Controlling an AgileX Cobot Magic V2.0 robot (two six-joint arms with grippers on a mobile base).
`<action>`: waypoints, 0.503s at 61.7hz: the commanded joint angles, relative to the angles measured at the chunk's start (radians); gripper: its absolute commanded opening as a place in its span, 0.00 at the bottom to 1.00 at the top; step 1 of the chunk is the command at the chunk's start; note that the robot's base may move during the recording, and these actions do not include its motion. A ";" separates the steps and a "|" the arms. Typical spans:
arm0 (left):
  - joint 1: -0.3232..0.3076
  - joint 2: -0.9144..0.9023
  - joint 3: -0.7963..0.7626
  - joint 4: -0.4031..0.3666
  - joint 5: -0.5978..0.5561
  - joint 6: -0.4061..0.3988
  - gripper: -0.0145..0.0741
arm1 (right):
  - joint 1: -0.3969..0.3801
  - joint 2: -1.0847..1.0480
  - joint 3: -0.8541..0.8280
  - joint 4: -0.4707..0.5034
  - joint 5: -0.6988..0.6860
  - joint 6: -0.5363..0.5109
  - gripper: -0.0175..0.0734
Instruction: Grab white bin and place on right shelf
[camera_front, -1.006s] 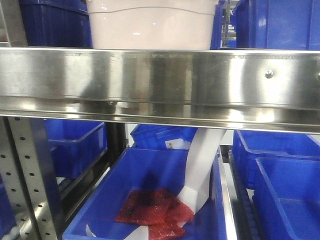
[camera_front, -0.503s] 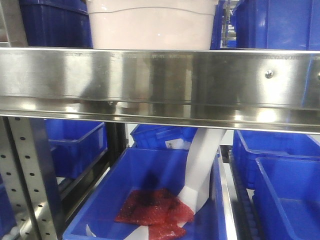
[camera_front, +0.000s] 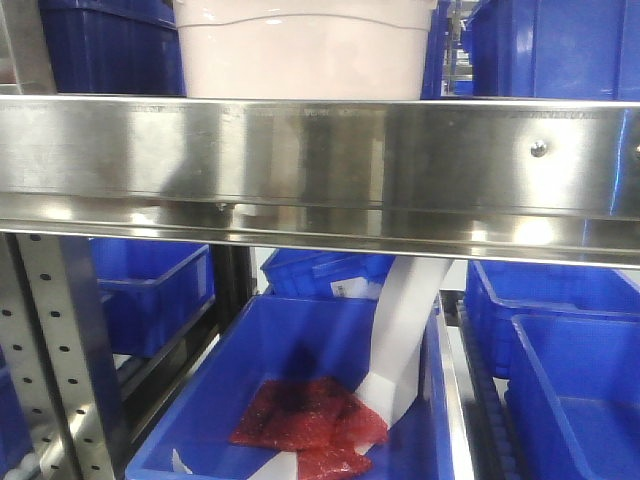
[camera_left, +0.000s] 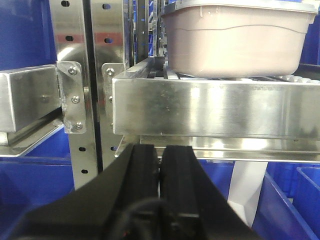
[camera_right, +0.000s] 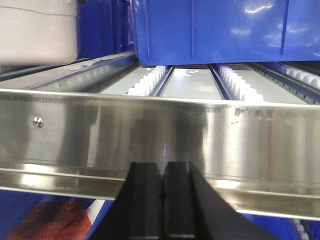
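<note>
Black left gripper: its two padded fingers are being held pressed together with only a thin seam between them; nothing is being gripped, and it is being kept below and in front of the shelf rail.
Black right gripper: its fingers are likewise being held closed against each other, empty, with the tips being shown just in front of the lower edge of the shelf rail.
Right shelf: a broad, reflective stainless-steel front rail with a small screw is being seen across the whole front view; behind the rail, roller tracks are being shown running back along the shelf level.
White bin: the pale pinkish tub with a curved ridge and an overhanging lid is being carried by the shelf just behind the rail, toward the rail's left part; in the left wrist view it is being seen above and to the right of the rail's left end.
Perforated uprights: these are being seen at the rail's left end, bolted on with a small bracket.
Blue crates: these are being kept on the shelf on both sides of the white bin; others are being seen below the rail.
Crate under the rail: red mesh material and a white slanted strip are being held inside it.
</note>
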 joint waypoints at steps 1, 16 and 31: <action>-0.008 -0.011 0.001 -0.007 -0.090 -0.004 0.03 | -0.005 -0.019 0.000 -0.010 -0.101 0.000 0.27; -0.008 -0.011 0.001 -0.007 -0.090 -0.004 0.03 | -0.005 -0.019 0.000 -0.010 -0.101 0.000 0.27; -0.008 -0.011 0.001 -0.007 -0.090 -0.004 0.03 | -0.005 -0.019 0.000 -0.010 -0.101 0.000 0.27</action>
